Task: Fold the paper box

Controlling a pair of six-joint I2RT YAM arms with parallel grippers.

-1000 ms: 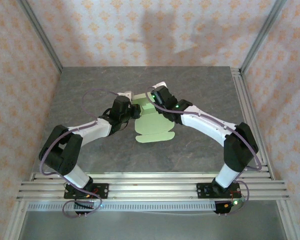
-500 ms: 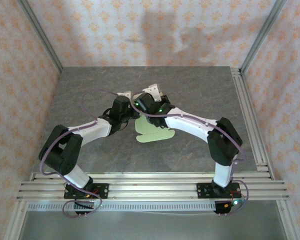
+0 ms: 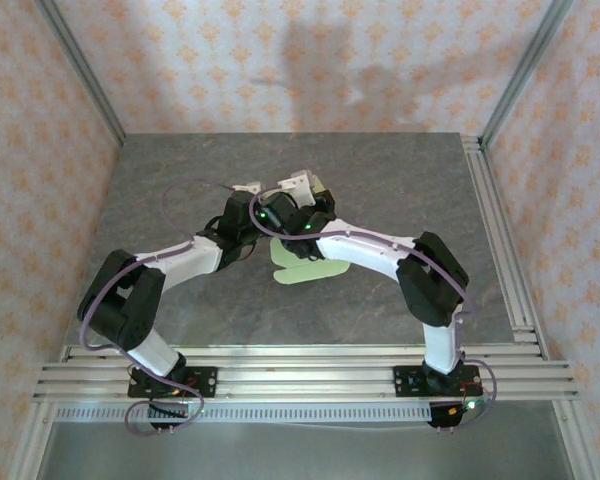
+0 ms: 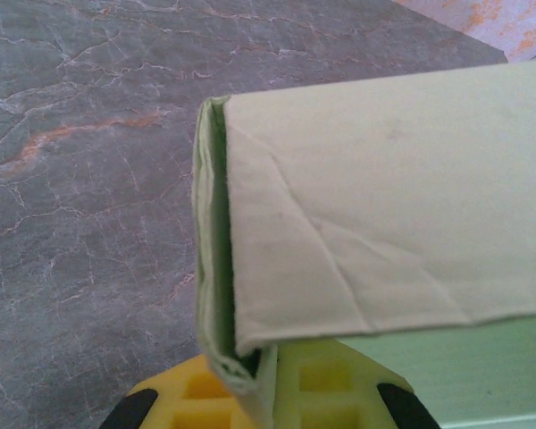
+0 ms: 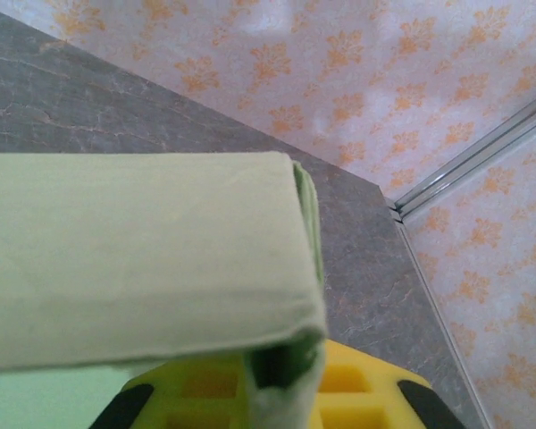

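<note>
Starting at the fingertips: the left gripper [image 4: 259, 386] has its yellow plastic fingers [image 4: 326, 384] clenched on the paper box [image 4: 384, 223], a pale yellow-green thin card sheet with one panel doubled over. The right gripper [image 5: 270, 380] is doing the same thing at the other end, pinched tight on the stacked layers of card [image 5: 134, 259].

My guess at why: card that thin wants to spring back open, so clamping both ends of the fold pins the panel down and sets the crease. Two grips also stop the sheet from sliding around on the table.

The card itself looks a bit worked over. From the left wrist you can see faint diagonal wrinkles across the folded panel, and the layers gape slightly along the fold edge. From the right wrist the corner is rounded and soft, not crisp.

From above, the paper box [image 3: 305, 270] sits around the middle of the grey marble-pattern table top [image 3: 410, 170], between the two wrists. Its unfolded part with rounded tabs lies flat towards the near side. So I'd say it's only partly folded.
</note>
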